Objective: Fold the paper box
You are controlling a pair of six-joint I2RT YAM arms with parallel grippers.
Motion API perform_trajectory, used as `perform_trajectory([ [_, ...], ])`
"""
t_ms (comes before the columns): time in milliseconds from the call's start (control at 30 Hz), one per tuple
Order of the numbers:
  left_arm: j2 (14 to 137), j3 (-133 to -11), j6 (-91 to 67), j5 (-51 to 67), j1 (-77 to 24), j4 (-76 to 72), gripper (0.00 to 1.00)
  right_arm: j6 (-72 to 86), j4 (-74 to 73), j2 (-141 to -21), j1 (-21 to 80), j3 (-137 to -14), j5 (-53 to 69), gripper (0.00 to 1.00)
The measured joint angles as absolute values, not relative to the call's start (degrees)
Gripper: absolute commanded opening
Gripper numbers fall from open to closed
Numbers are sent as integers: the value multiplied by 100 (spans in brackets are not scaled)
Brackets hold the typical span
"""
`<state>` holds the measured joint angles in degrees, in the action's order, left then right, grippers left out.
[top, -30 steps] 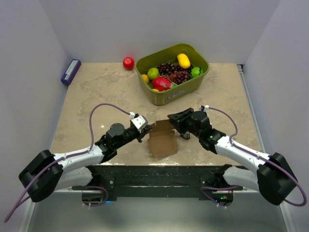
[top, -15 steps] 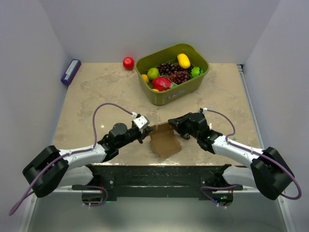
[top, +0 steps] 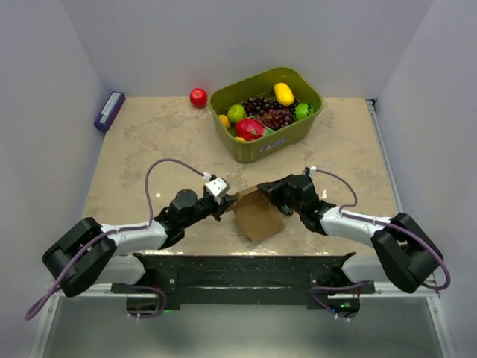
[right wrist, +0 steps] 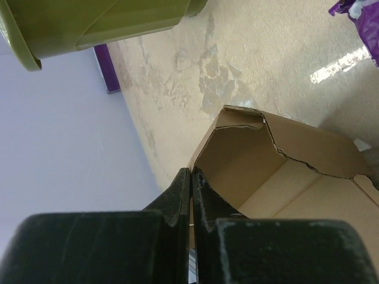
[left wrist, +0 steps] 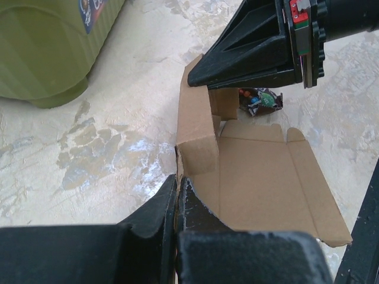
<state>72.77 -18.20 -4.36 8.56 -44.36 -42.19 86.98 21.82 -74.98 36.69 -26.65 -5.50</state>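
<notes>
The paper box (top: 258,215) is a brown cardboard sheet lying half-raised between the two arms, its base flat and its back wall (left wrist: 197,127) standing up. My left gripper (top: 226,203) is shut on the near end of that wall, and the card edge runs between the pinched fingertips (left wrist: 179,182). From the far right, my right gripper (top: 263,187) is shut on the box's far edge. The right wrist view shows the thin card caught between its closed tips (right wrist: 192,173), with the curved wall (right wrist: 249,157) beyond. In the left wrist view the right gripper (left wrist: 204,76) appears as a black wedge over the box's far corner.
An olive-green bin (top: 301,128) of fruit stands behind the box. A red apple (top: 198,98) lies left of it and a purple box (top: 109,110) sits by the left wall. A small candy wrapper (left wrist: 260,99) lies just past the box.
The right gripper has closed on the box's far edge. Both arms have come down a little and the box has turned slightly.
</notes>
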Motion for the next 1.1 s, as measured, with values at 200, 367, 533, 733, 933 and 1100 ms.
perform_trajectory([
  [200,7373,-1798,-537,810,-4394,-4327,2,8670,2602,-7701,3675,-2602,-558,0],
  [367,7437,-1798,-561,755,-4388,-4244,23,8637,2622,-7640,3787,-2552,-762,0],
  [533,7397,-1798,-642,788,-4388,-4012,41,8639,2587,-7439,3861,-2401,-961,0],
  [733,6890,-1800,-740,917,-4381,-3739,46,8635,2425,-7266,3861,-2386,-1111,0],
  [933,6709,-1852,-757,943,-4375,-3540,50,8635,2403,-7266,3861,-2357,-1131,0],
  [1100,6709,-1907,-954,1063,-4217,-3389,52,8593,2471,-7262,3863,-2206,-1203,0],
])
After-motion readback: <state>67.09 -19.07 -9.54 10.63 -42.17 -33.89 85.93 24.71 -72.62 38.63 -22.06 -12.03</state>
